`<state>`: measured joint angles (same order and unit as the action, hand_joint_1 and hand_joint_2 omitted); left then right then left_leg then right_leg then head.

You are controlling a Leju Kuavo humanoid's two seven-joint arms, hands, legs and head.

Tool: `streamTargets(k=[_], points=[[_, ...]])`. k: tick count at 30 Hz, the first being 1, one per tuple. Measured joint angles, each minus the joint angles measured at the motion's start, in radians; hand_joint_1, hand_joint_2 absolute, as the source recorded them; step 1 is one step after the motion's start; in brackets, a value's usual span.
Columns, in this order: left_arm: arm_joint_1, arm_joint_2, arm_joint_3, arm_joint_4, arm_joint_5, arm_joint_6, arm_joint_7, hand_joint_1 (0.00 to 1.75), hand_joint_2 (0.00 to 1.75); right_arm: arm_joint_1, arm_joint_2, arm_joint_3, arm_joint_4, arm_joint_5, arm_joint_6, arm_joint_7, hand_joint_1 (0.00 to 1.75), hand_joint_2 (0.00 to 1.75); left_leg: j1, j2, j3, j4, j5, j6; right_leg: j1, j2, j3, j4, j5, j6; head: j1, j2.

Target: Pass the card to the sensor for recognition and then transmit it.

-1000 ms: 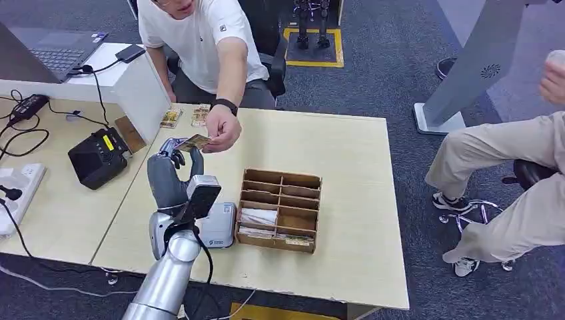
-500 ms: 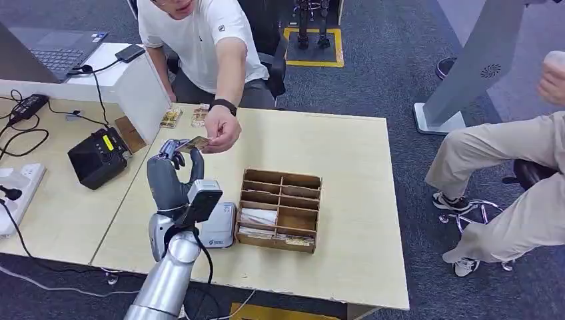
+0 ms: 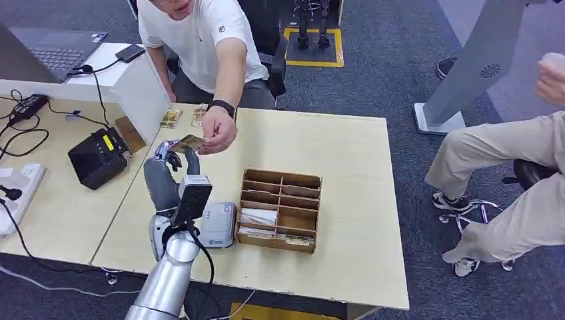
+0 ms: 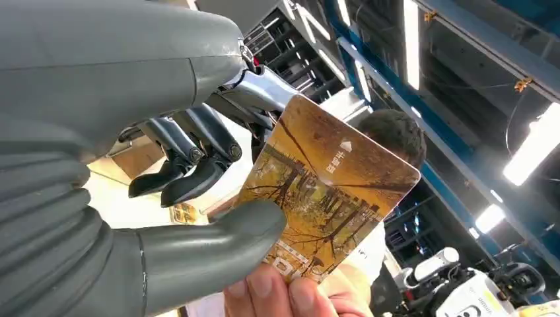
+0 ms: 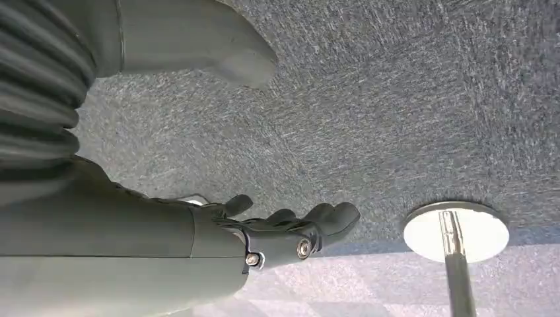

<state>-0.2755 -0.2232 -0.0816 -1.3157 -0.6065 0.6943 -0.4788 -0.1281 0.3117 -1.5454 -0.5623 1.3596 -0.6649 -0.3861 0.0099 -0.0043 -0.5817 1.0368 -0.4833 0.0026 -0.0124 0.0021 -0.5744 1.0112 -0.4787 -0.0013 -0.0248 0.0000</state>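
Left wrist view: card (image 4: 328,198) between left robot hand (image 4: 152,191) thumb & fingers, person's fingers also gripping.

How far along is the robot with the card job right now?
Early. Nothing looks finished: the card is at the handover, the person's hand pinching it while the left hand has thumb and fingers around it. The right hand hangs free. Left: carrying the card to the sensor, then passing it on.
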Motion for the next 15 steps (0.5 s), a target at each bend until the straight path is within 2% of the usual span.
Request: streamTargets(k=[10,15], points=[[0.000,0.000,0.001,0.000,0.013,0.000,-0.006,1.75,1.75,0.000,0.000,0.000,0.001,0.007,0.000,0.000,0.00,1.75,0.000,0.000,0.000,0.000,0.000,0.000,0.000,0.000,0.000,0.000,0.000,0.000,0.000,0.000],[0.006,0.000,0.011,0.000,0.026,0.000,-0.019,1.75,1.75,0.000,0.000,0.000,0.008,0.043,0.000,-0.022,0.00,1.75,0.000,0.000,0.000,0.000,0.000,0.000,0.000,0.000,0.000,0.000,0.000,0.000,0.000,0.000]])
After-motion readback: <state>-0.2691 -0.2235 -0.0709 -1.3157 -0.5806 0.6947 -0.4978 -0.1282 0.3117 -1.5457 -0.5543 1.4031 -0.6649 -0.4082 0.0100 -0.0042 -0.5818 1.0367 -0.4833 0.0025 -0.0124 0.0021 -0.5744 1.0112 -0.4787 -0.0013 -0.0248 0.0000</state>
